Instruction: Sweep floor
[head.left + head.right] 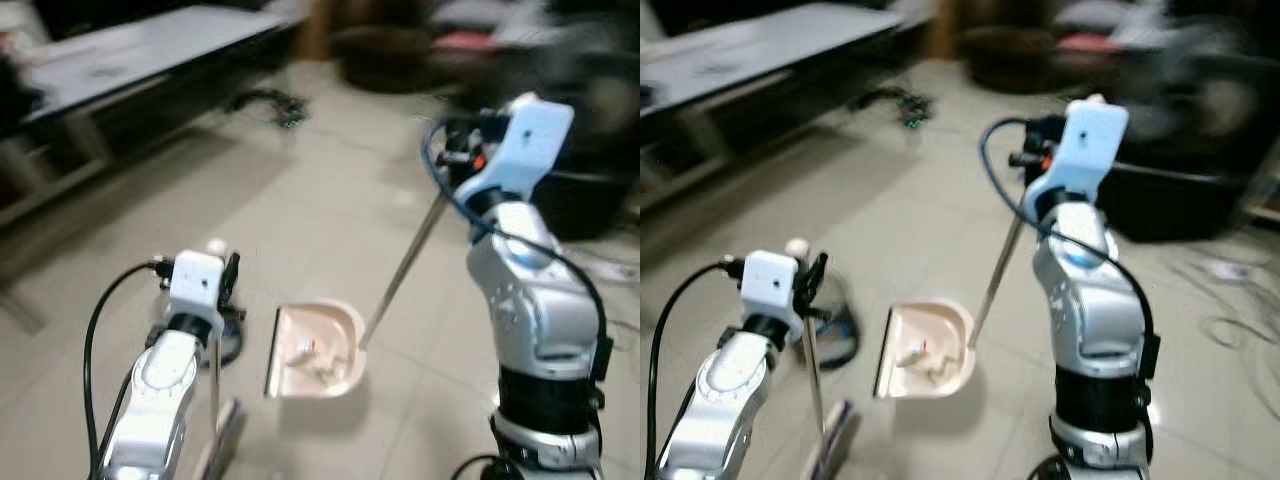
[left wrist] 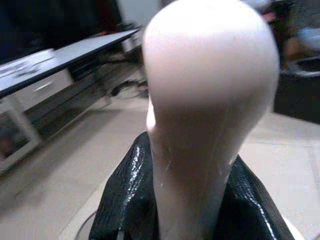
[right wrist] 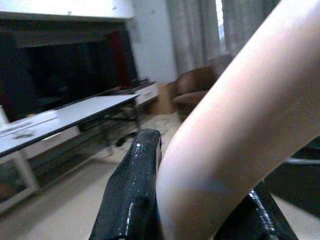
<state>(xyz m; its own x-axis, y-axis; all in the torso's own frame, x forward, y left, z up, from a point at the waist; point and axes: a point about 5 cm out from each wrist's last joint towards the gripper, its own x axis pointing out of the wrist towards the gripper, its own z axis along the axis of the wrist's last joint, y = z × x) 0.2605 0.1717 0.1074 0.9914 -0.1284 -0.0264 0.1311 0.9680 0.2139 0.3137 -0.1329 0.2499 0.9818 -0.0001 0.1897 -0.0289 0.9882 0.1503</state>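
in the head views, the right pincer [image 1: 462, 150] is gripping the long handle [image 1: 408, 262] of the pink dustpan [image 1: 318, 352], which is held above the tiled floor [image 1: 330, 210] with scraps inside. the left pincer [image 1: 812, 285] is holding the broom [image 1: 820, 400] upright just beside it.

in the left wrist view, black fingers [image 2: 125, 200] are clamping the broom's pale knob [image 2: 210, 100].

in the right wrist view, fingers [image 3: 132, 195] are clamping the dustpan's grip [image 3: 230, 140].

the collecting step seems nearly done; next likely calls for emptying the pan.

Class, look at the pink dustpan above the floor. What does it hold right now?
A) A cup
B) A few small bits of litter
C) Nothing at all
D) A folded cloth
B: small pale scraps lie inside the dustpan, which hangs above the tiled floor between the robot's arms.
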